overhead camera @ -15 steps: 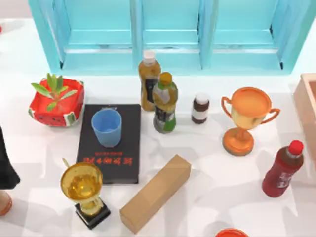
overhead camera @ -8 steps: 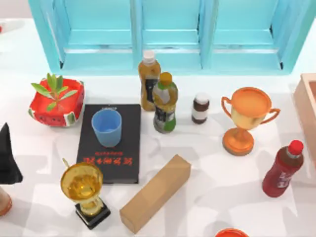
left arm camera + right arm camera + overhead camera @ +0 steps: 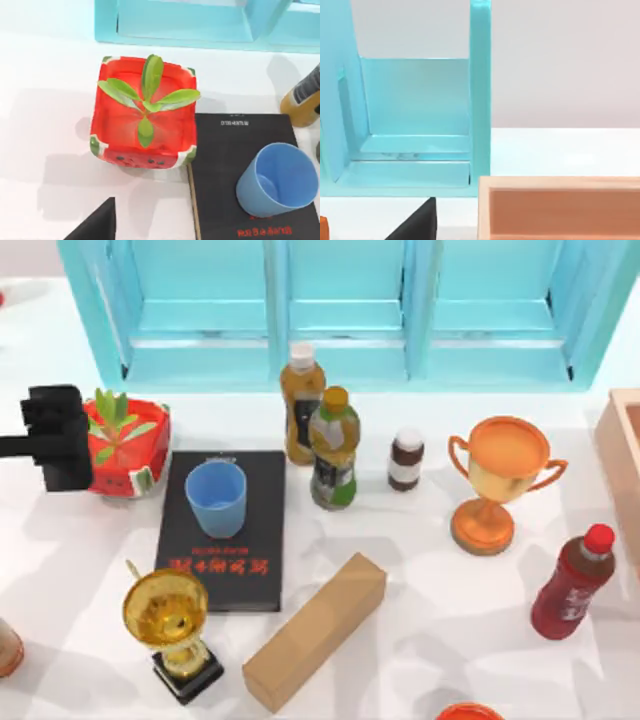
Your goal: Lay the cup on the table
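Near the counter's (image 3: pixel 420 570) left edge, left hand (image 3: pixel 55 437) beside watermelon planter (image 3: pixel 115 445); grip unreadable. Best approached from above toward cup (image 3: pixel 216 498) upright on black book (image 3: pixel 225 530), closing around its wall.

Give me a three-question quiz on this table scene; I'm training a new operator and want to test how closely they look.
1. True or false: the cup lies on its side on the table.
2. What is the cup standing on?
A. the cardboard box
B. the black book
C. the watermelon planter
3. Fill in: the left gripper hovers at the table's ____ side, next to the planter.

Key:
1. False: it stands upright, mouth up.
2. B
3. left
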Controlling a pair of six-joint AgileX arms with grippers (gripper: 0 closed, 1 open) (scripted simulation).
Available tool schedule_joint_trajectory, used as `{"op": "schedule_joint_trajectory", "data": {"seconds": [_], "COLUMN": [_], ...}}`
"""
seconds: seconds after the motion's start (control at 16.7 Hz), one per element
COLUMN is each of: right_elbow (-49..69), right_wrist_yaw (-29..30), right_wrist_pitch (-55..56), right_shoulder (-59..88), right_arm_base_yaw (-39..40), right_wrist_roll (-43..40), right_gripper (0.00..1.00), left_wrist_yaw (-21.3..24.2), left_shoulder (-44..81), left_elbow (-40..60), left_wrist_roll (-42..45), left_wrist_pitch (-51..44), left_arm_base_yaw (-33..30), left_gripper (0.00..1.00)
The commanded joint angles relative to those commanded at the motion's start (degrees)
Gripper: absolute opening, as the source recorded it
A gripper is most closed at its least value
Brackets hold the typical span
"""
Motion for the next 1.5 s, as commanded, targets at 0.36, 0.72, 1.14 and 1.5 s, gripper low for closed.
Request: {"op": "schedule_joint_trajectory", "data": {"seconds": [0.36,0.72,1.14,1.5], "right_elbow": [0.0,0.0,0.0,0.0], "right_wrist_yaw": [0.0,0.0,0.0,0.0], "right_wrist_pitch": [0.0,0.0,0.0,0.0], "right_shoulder": [0.0,0.0,0.0,0.0], "right_arm_base_yaw": [0.0,0.0,0.0,0.0], "right_wrist_roll": [0.0,0.0,0.0,0.0], "right_gripper": [1.0,1.0,1.0,1.0], "left_wrist_yaw": [0.64,0.22,-0.2,-0.2], "left_shoulder": [37.2,63.19,70.86,70.02], "left_elbow": [35.93,58.57,65.22,61.39], "left_wrist_roll": [-8.52,-14.73,-16.71,-16.78], "left_wrist_pitch": [-21.8,-39.96,-46.3,-43.33], "left_arm_base_yaw": [-8.72,-15.0,-16.88,-16.94], "left_gripper": [1.0,1.0,1.0,1.0]}}
